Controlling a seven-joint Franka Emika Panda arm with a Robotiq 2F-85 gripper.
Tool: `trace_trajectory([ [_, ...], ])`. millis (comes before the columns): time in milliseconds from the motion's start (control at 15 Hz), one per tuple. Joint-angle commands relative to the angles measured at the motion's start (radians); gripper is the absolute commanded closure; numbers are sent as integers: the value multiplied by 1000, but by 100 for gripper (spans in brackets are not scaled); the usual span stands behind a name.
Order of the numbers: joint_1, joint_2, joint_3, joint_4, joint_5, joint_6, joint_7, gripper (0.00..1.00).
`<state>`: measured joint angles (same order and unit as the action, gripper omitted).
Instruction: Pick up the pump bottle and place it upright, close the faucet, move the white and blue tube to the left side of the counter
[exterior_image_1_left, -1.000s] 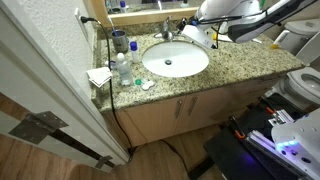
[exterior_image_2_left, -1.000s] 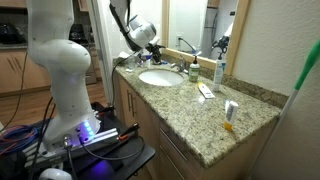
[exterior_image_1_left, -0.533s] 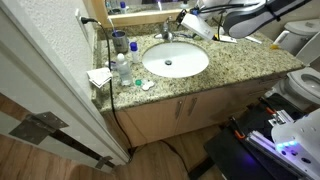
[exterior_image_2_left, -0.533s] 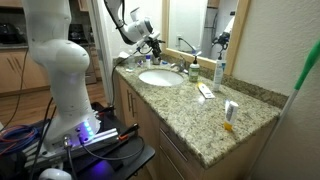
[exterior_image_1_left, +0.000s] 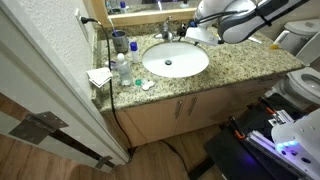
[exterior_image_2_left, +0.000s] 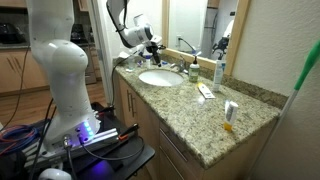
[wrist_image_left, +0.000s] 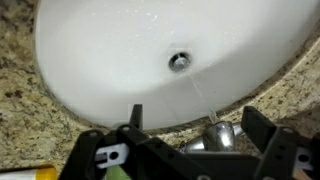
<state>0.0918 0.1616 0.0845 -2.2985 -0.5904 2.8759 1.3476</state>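
1. In the wrist view the jaws of the gripper (wrist_image_left: 195, 125) stand wide apart. Nothing is held between them, and we see them touch nothing.
2. In the same view the white sink (wrist_image_left: 100, 50) fills the picture under the jaws. A chrome part of the faucet (wrist_image_left: 222, 136) shows just behind the open gap.
3. In both exterior views the gripper (exterior_image_1_left: 191, 31) hangs over the back rim of the sink, near the faucet (exterior_image_2_left: 177, 66). It is too small there for us to read the opening of the jaws; only the wrist view tells this.
4. The pump bottle (exterior_image_2_left: 219, 70) is clear in an exterior view only. It stands on the tabletop (exterior_image_2_left: 200, 112) behind the sink, beyond the faucet and apart from the gripper. It is upright, its long axis vertical, with the pump on top.
5. In an exterior view the arm (exterior_image_1_left: 250, 14) covers that place, so there we cannot find the bottle.
6. The tube (exterior_image_2_left: 205, 92) lies flat on the tabletop, beside the sink and well apart from the gripper. Its long axis runs about along the length of the tabletop. We cannot tell which end is the cap.
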Motion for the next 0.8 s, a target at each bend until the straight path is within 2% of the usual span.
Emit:
trace_trajectory([
  [0,-96,-58,120,75,91,-208,-269,0],
  [67,-90,-80,108,108,140,-242,-340,0],
  [133,-35,-112,43,125,191,-246,-388,0],
  [200,-34,-135,27,154,210,-243,-349,0],
  [267,-16,-84,25,124,174,-203,-321,0],
  [467,-31,-142,19,158,192,-229,-333,0],
  [533,-31,-119,21,176,230,-240,-391,0],
  [733,-17,-14,41,314,508,-329,-641,0],
])
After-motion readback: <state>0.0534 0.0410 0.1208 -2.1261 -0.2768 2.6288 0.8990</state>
